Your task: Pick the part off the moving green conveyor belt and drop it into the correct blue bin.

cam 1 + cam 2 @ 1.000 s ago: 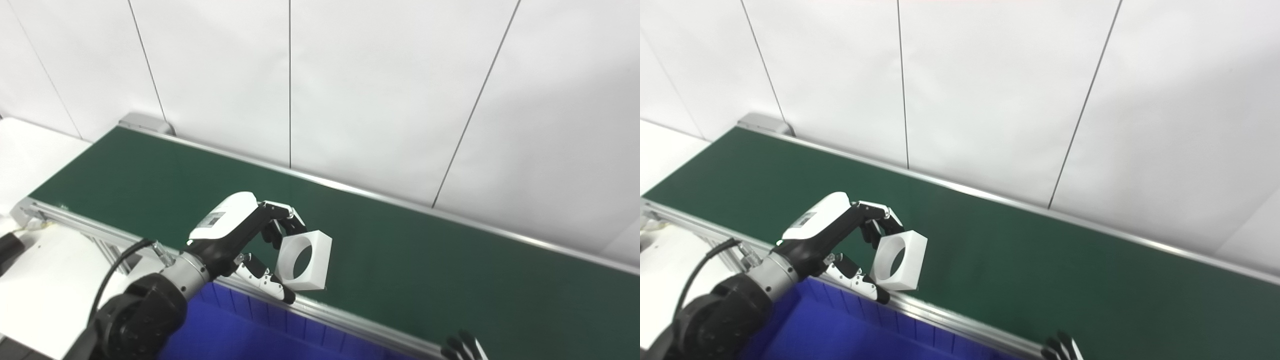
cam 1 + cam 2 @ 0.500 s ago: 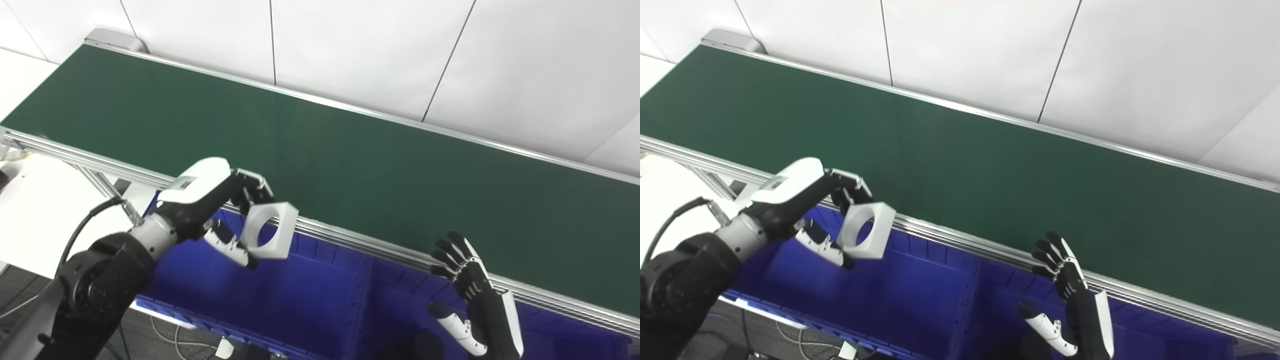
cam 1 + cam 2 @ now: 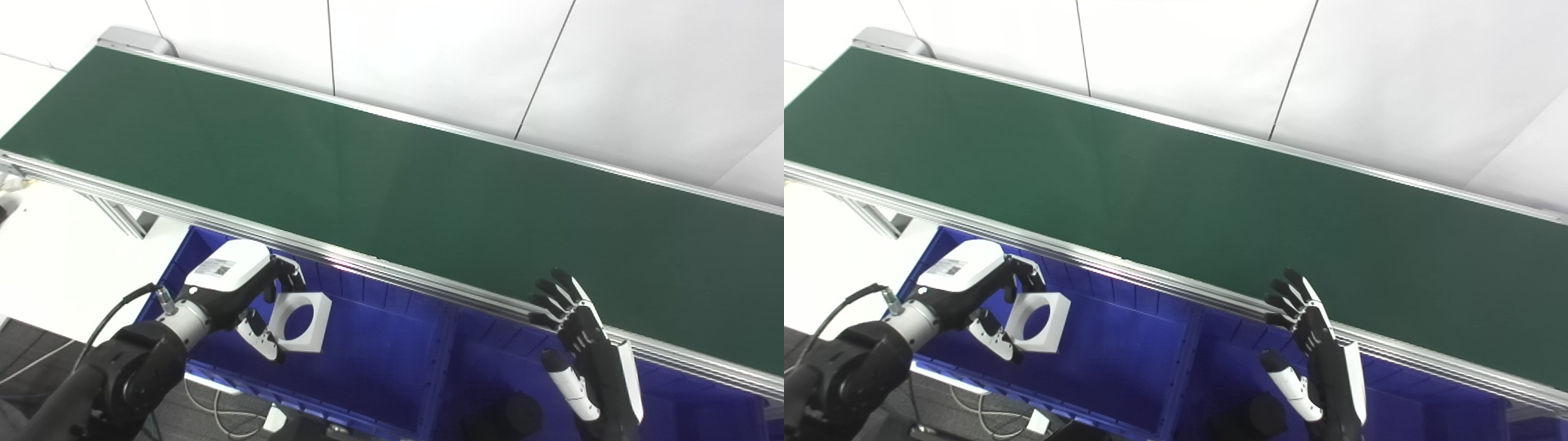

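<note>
The part (image 3: 299, 313) is a white square block with a round hole through it. My left hand (image 3: 242, 293) is shut on it, thumb below and fingers above, holding it over the left blue bin (image 3: 367, 343). The bin sits below the near rail of the green conveyor belt (image 3: 392, 177), which carries nothing in view. My right hand (image 3: 582, 343) is open with fingers spread, raised over the right blue bin (image 3: 484, 373) just below the belt's near rail.
A dark round object (image 3: 517, 416) lies in the right bin. A divider wall (image 3: 438, 361) separates the two bins. A white tabletop (image 3: 55, 257) lies at the left. White wall panels stand behind the belt. Cables (image 3: 226, 416) run on the floor below.
The left hand has carried the white part from over the belt, across the near rail, down over the left bin. The camera has tilted down. The right hand has stayed raised and open.
</note>
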Controlling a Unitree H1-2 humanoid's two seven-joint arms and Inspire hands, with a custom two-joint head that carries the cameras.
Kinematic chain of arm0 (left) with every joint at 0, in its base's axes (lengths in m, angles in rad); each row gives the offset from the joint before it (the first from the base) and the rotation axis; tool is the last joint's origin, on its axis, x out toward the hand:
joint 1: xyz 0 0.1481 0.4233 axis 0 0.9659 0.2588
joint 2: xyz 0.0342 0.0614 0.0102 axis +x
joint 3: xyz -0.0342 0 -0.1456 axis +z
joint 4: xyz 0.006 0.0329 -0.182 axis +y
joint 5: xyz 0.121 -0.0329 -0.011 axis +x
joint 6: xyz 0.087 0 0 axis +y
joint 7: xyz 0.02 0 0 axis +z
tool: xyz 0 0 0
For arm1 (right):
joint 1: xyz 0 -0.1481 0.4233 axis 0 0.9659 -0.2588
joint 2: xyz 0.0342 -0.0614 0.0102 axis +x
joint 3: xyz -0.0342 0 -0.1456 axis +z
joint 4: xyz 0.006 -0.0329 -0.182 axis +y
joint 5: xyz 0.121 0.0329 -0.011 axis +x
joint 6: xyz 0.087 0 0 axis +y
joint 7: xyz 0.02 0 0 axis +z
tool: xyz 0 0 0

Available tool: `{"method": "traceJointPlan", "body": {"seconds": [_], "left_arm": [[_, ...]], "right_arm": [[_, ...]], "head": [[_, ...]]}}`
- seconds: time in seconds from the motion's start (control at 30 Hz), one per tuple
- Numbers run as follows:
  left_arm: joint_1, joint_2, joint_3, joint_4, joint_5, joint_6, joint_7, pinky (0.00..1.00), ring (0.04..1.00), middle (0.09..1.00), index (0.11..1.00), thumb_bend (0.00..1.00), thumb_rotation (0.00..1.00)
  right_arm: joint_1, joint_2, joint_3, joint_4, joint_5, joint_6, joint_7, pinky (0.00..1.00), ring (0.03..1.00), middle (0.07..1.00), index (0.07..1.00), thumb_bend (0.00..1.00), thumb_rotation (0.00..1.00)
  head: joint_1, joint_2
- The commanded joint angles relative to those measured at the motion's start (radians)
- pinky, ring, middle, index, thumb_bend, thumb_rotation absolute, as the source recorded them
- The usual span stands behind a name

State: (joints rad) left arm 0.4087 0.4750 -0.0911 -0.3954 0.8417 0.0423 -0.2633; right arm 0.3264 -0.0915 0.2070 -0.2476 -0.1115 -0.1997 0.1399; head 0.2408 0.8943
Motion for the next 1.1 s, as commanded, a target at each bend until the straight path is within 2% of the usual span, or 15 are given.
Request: {"method": "traceJointPlan", "body": {"seconds": [0.0, 0.1, 0.3, 0.6, 0.67, 0.7, 0.73, 0.83, 0.9, 0.97, 1.07], "left_arm": [[-0.011, 0.009, -0.007, 0.021, 0.035, -0.041, 0.061, 0.61, 0.483, 0.457, 0.507, 0.5, 0.0], [-0.023, 0.007, -0.02, 0.058, 0.056, -0.053, 0.079, 0.59, 0.472, 0.446, 0.508, 0.5, 0.0], [-0.038, 0.005, -0.043, 0.075, 0.096, -0.043, 0.087, 0.62, 0.492, 0.454, 0.496, 0.5, 0.0], [-0.044, -0.007, -0.042, 0.058, 0.12, -0.026, 0.087, 0.52, 0.443, 0.456, 0.533, 0.5, 0.0], [-0.041, -0.011, -0.042, 0.035, 0.157, -0.013, 0.084, 0.58, 0.628, 0.672, 0.705, 0.78, 0.0], [-0.04, -0.014, -0.042, 0.024, 0.175, -0.006, 0.08, 0.62, 0.7, 0.769, 0.807, 0.85, 0.0], [-0.039, -0.017, -0.042, 0.015, 0.199, 0.003, 0.075, 0.62, 0.708, 0.778, 0.816, 0.86, 0.01], [-0.037, -0.021, -0.042, 0.001, 0.243, 0.021, 0.048, 0.74, 0.873, 0.931, 0.957, 0.93, 0.07], [-0.039, -0.021, -0.044, -0.013, 0.273, 0.038, 0.004, 0.84, 0.971, 0.986, 0.992, 0.98, 0.07], [-0.039, -0.022, -0.043, -0.024, 0.287, 0.044, -0.021, 0.9, 0.996, 0.998, 0.999, 1.0, 0.07], [-0.036, -0.024, -0.037, -0.046, 0.299, 0.04, -0.04, 0.9, 1.0, 1.0, 1.0, 1.0, 0.06]], "right_arm": [[-0.001, 0.006, -0.004, -0.039, 0.006, 0.004, -0.006, 0.69, 0.792, 0.847, 0.909, 0.69, 0.77], [0.002, 0.006, -0.005, -0.04, 0.008, 0.002, -0.005, 0.69, 0.789, 0.844, 0.907, 0.7, 0.77], [0.003, 0.008, -0.003, -0.042, 0.008, 0.006, -0.003, 0.69, 0.793, 0.846, 0.905, 0.71, 0.77], [0.001, 0.011, 0.0, -0.035, 0.005, 0.001, -0.004, 0.69, 0.79, 0.846, 0.907, 0.71, 0.76], [0.001, 0.012, 0.0, -0.033, 0.003, -0.003, -0.005, 0.69, 0.79, 0.845, 0.907, 0.7, 0.75], [0.001, 0.012, 0.0, -0.031, 0.003, -0.006, -0.005, 0.69, 0.789, 0.845, 0.907, 0.7, 0.75], [0.001, 0.013, 0.001, -0.028, 0.004, -0.009, -0.005, 0.69, 0.789, 0.845, 0.907, 0.7, 0.75], [0.001, 0.014, 0.002, -0.023, 0.005, -0.014, -0.005, 0.69, 0.791, 0.845, 0.906, 0.7, 0.74], [0.0, 0.016, 0.004, -0.021, 0.002, -0.016, -0.006, 0.69, 0.789, 0.843, 0.905, 0.7, 0.74], [0.0, 0.018, 0.006, -0.018, 0.0, -0.019, -0.007, 0.69, 0.79, 0.843, 0.905, 0.71, 0.73], [0.0, 0.02, 0.008, -0.015, 0.0, -0.02, -0.007, 0.69, 0.792, 0.843, 0.906, 0.72, 0.73]], "head": [[-0.002, -0.001], [-0.001, -0.002], [0.004, -0.009], [-0.006, -0.018], [-0.007, -0.02], [-0.007, -0.02], [-0.01, -0.024], [-0.019, -0.026], [-0.026, -0.027], [-0.039, -0.031], [-0.054, -0.037]]}}
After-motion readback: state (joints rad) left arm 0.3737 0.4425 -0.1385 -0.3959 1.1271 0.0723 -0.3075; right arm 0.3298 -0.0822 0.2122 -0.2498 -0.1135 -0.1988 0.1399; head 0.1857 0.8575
